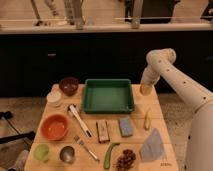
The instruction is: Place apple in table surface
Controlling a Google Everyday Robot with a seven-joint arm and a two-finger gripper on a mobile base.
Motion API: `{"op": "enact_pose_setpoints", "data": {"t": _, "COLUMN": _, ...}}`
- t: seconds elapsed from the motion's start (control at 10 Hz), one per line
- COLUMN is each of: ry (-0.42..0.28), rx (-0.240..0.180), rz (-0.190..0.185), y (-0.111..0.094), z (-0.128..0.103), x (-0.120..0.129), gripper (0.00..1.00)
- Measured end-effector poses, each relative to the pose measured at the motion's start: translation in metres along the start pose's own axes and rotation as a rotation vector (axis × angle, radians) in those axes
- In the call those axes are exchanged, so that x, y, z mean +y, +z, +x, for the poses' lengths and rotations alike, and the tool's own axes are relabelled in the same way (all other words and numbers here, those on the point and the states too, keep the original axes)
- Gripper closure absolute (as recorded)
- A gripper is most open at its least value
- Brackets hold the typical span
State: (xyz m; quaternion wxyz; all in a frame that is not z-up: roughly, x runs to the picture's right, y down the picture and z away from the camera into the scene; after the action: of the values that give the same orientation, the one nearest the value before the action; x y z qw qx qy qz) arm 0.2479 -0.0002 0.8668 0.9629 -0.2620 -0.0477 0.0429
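Note:
My gripper (145,87) hangs at the back right corner of the table surface (152,107), just right of the green tray (108,95). It is shut on the apple (145,91), a small yellow-orange fruit held well above the tan planks. The white arm reaches in from the right. The fingers themselves are mostly hidden by the apple and the wrist.
A yellow corn-like item (147,120), a blue sponge (126,126), a grey cloth (152,146), dark grapes (126,160) and a green vegetable (110,155) lie in front. An orange bowl (55,127), a dark bowl (68,85), cups and utensils fill the left side.

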Motion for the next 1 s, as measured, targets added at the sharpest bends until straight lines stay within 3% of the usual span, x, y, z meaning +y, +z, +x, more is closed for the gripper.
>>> {"op": "enact_pose_setpoints", "data": {"t": 0.6, "ry": 0.083, "rx": -0.147, "rz": -0.001, "y": 0.038, "z": 0.012, "x": -0.014, "gripper": 1.0}}
{"op": "enact_pose_setpoints", "data": {"t": 1.0, "ry": 0.11, "rx": -0.171, "rz": -0.028, "y": 0.066, "z": 0.03, "x": -0.016, "gripper": 1.0}}
